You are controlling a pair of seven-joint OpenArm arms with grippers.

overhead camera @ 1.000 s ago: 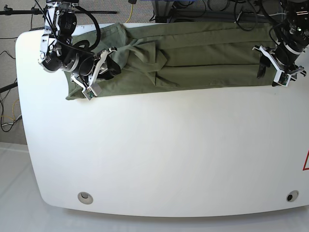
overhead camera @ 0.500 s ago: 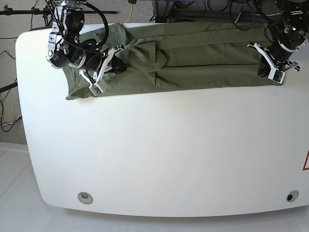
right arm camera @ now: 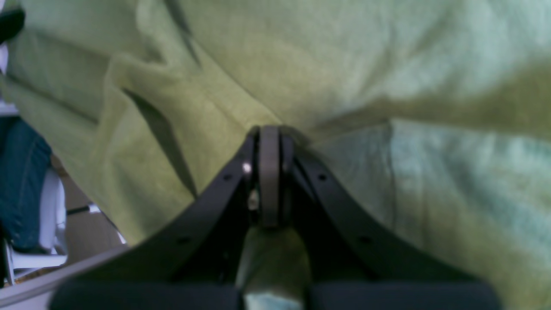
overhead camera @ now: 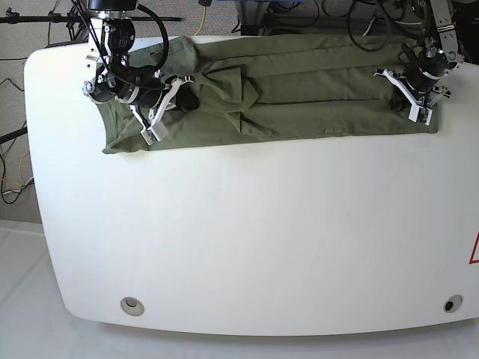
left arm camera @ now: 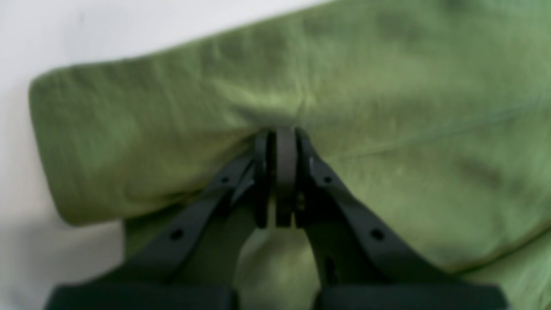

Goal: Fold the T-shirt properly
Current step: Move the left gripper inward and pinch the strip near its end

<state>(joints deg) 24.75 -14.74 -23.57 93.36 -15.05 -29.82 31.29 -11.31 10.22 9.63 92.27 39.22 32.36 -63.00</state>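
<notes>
The olive-green T-shirt (overhead camera: pixel 314 82) lies as a long folded band along the far edge of the white table, with bunched folds towards its left end. My right gripper (overhead camera: pixel 176 93), on the left of the base view, is shut on a pinch of the cloth near those folds; the fabric puckers at its tips (right arm camera: pixel 269 133). At the band's right end my left gripper (overhead camera: pixel 410 96) is also shut on the T-shirt (left arm camera: pixel 387 86). There the closed tips (left arm camera: pixel 285 137) bite a crease close to a rounded folded edge.
The white table (overhead camera: pixel 247 224) stretches wide in front of the shirt, with a round hole near each front corner (overhead camera: pixel 132 304) (overhead camera: pixel 449 304). Cables and stands crowd the space behind the far edge. A blue-jeaned leg (right arm camera: pixel 17 181) shows beyond the table.
Both grippers went from open to shut on the shirt. The left one shifted down and inward from the shirt's right edge; the right one moved down towards the bunched folds.
</notes>
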